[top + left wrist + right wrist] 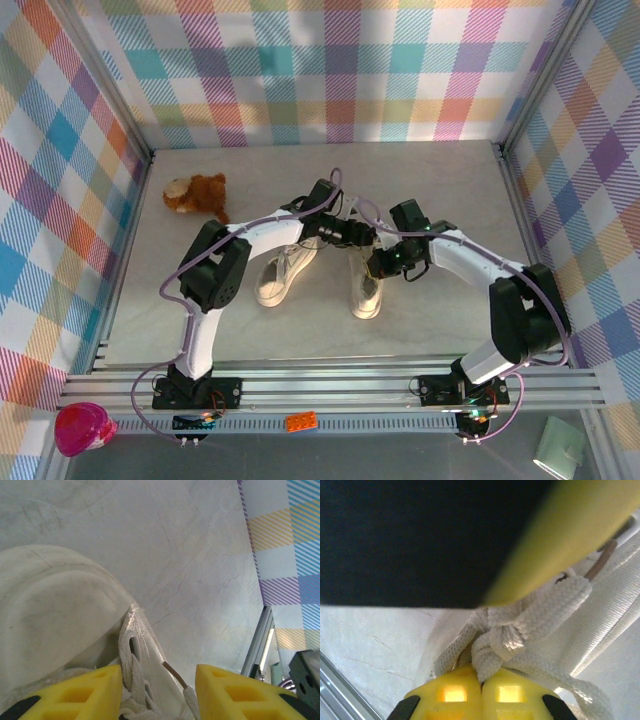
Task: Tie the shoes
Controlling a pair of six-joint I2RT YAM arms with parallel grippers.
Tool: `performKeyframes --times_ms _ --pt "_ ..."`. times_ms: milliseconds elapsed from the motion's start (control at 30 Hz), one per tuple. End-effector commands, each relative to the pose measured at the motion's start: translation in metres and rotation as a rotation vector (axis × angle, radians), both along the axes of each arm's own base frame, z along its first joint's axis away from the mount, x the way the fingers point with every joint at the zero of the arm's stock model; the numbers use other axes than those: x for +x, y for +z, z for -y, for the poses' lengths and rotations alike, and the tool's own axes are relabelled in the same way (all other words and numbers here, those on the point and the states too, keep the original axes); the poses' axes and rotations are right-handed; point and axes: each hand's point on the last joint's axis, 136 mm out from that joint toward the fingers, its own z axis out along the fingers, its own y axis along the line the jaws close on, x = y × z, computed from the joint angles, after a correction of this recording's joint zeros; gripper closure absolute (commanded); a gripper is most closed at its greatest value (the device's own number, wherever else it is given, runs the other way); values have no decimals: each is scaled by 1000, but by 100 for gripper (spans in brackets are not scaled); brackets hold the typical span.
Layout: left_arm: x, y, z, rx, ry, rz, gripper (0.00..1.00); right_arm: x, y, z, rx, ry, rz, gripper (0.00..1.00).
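Two cream shoes lie mid-table, the left shoe (283,272) and the right shoe (366,292). Both grippers meet over the right shoe's laces. My left gripper (352,232) (157,692) is open; its yellow fingers (75,692) straddle the eyelet flap (145,650) and a brown-tipped lace end (176,674) without pinching them. The shoe's rounded toe (50,615) is to the left of it. My right gripper (385,262) (481,682) is shut on a white lace just below a small knot (506,639). The left gripper's dark body (420,535) hangs close above the knot.
A brown plush toy (196,193) lies at the back left of the table. Plaid walls close in three sides, and a metal frame post (257,650) stands to the right. A pink container (83,427) and an orange brick (301,421) sit below the front rail.
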Motion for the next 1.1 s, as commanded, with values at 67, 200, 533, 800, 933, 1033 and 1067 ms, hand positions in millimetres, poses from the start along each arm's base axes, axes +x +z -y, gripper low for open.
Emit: performKeyframes --times_ms 67,200,533,800,933,1033,1067 --pt "-7 1 12 -44 -43 -47 58 -6 8 -7 38 109 75 96" --pt "-7 3 10 -52 -40 -43 76 -9 9 -3 30 123 108 84" --pt "10 33 -22 -106 92 95 100 -20 6 13 -15 98 130 95" --pt "10 39 -36 -109 128 131 100 -19 7 12 -11 87 130 100" --pt "9 36 -33 -112 108 113 98 -17 10 15 -17 65 129 90" --pt "8 31 -33 -96 107 100 92 -9 11 23 -42 1 115 75" --pt "8 32 -34 -94 110 104 92 -5 12 27 -53 -32 107 72"
